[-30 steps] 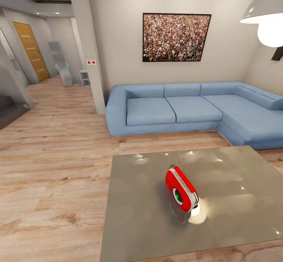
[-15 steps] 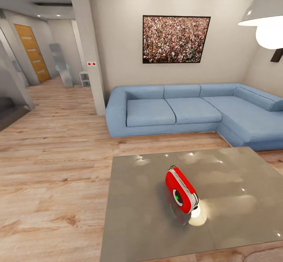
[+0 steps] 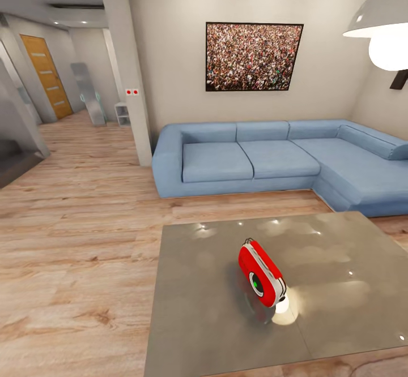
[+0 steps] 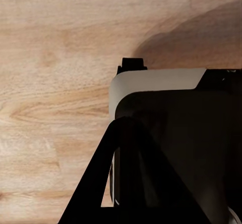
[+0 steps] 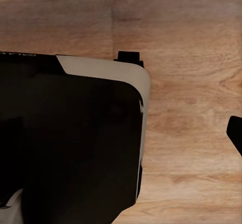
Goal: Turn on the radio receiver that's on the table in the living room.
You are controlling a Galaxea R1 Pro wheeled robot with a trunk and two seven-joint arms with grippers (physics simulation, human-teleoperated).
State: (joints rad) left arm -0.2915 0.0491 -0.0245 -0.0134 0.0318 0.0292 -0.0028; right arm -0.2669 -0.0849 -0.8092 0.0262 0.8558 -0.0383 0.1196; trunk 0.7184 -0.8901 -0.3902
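Observation:
The red radio receiver (image 3: 260, 273) stands on its edge on the glossy grey table (image 3: 198, 309), slightly left of the table's middle. Its round dial faces the front left and its thin handle is on top. A bright lamp reflection lies on the table beside it. This is the living room, with a blue L-shaped sofa (image 3: 272, 156) beyond the table and a framed crowd photo (image 3: 254, 56) on the beige wall. In the left wrist view one dark finger (image 4: 128, 178) crosses over the robot's base. In the right wrist view a dark fingertip (image 5: 236, 133) pokes in at the frame's edge above the plank floor.
A hanging lamp (image 3: 382, 26) is close at the upper right. Wood plank floor (image 3: 73, 241) spreads to the left of the table. A pillar (image 3: 127, 65) stands at the sofa's left end, and a hallway with an orange door (image 3: 45, 74) runs behind it. The robot's dark base (image 5: 70, 133) is under both wrists.
The whole head view shifted slightly between one second ago and half a second ago, so the camera moved. Since then nothing has changed, and the radio has stayed in place.

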